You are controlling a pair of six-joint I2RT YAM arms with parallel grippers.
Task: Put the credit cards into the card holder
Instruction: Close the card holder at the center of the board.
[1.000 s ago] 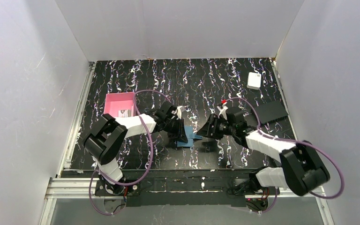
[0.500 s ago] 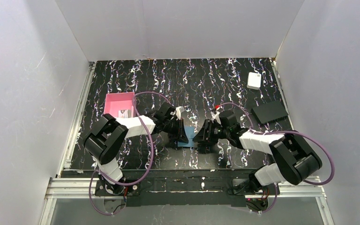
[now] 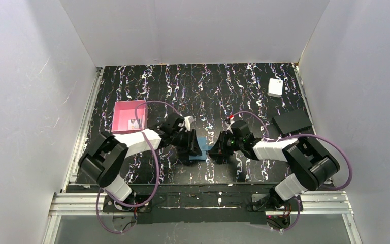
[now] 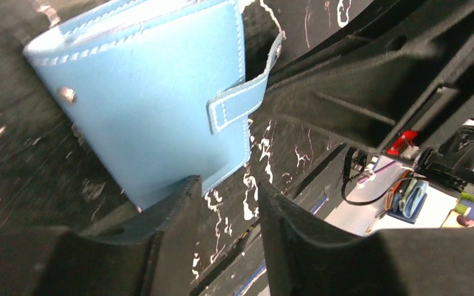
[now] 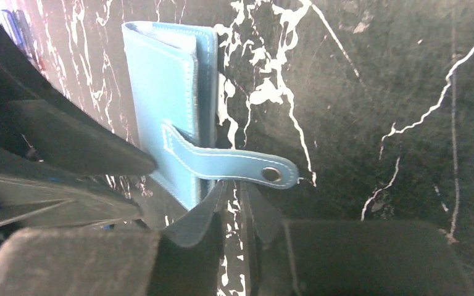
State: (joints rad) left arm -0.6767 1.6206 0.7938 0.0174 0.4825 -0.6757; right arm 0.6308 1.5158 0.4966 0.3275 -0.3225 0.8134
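Folded holder's (image 5: pixel 166 105) tab (image 5: pixel 234 165) lies touching at twelve o'clock of the right gripper (image 5: pixel 233 197), jaws narrowly apart, grip unclear. The left gripper (image 4: pixel 228 185) gapes empty, holder at eleven.

Your table (image 3: pixel 208 86) is a black top streaked with white marbling. Near its front middle, the teal card holder (image 3: pixel 202 152) lies flat and folded over. Its snap tab (image 5: pixel 222 163) is unfastened and sticks out sideways over the tabletop. At the left you see a pink tray (image 3: pixel 123 113) sitting square on the surface. A small white box (image 3: pixel 275 87) rests in the far right corner. Nearer you along the right edge lies a flat black rectangle (image 3: pixel 292 122), well apart from the card holder.
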